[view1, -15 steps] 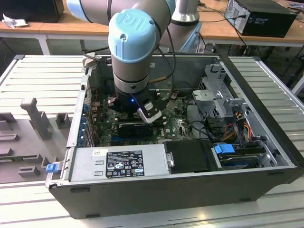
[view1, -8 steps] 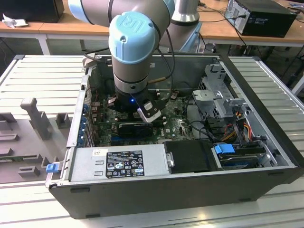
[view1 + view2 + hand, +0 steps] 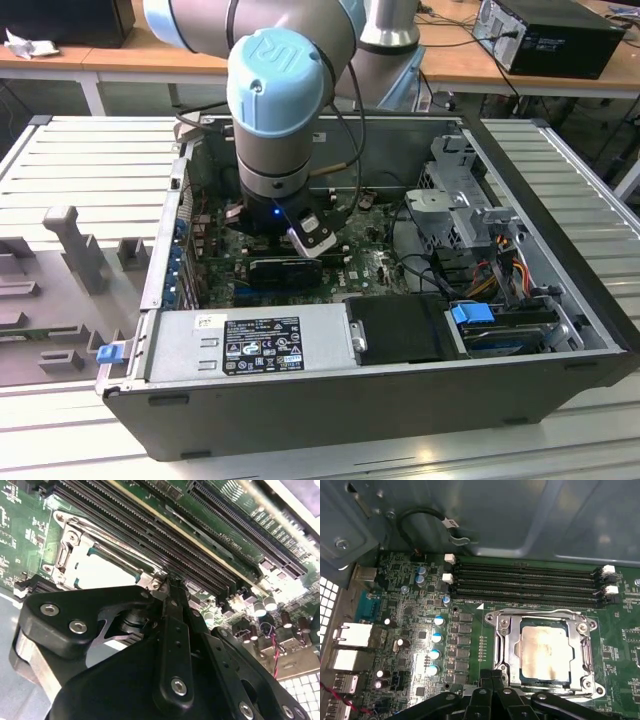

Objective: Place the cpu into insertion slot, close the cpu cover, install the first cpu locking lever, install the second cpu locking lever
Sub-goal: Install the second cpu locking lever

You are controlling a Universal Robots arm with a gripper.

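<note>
Black gripper linkage sits closest to the lens in both wrist views. In the second wrist view I see the fingers together, tips meeting at a narrow point with nothing clamped between them. That point is the gripper, right at the corner of the slot, touching or just above its metal rim; I can't tell which.

In the first wrist view the gripper shows as dark arms converging at one edge of the slot. The cpu lies flat in the slot, pale silver-beige top facing up. The cover is down around it: a silvery frame w/ the cpu showing through its square window. A thin wire lever runs along the slot edge nearest the long black memory slots. Whether it's latched, I can't tell.

Green board surrounds the slot, w/ small capacitors beside it and rear ports well apart from it.

In the exterior view the arm reaches down into an open pc case lying on its side on a slatted metal table. The gripper is low over the board, partly hidden by the wrist. A psu sits in the case, and a drive cage is toward the exterior view's right.
</note>
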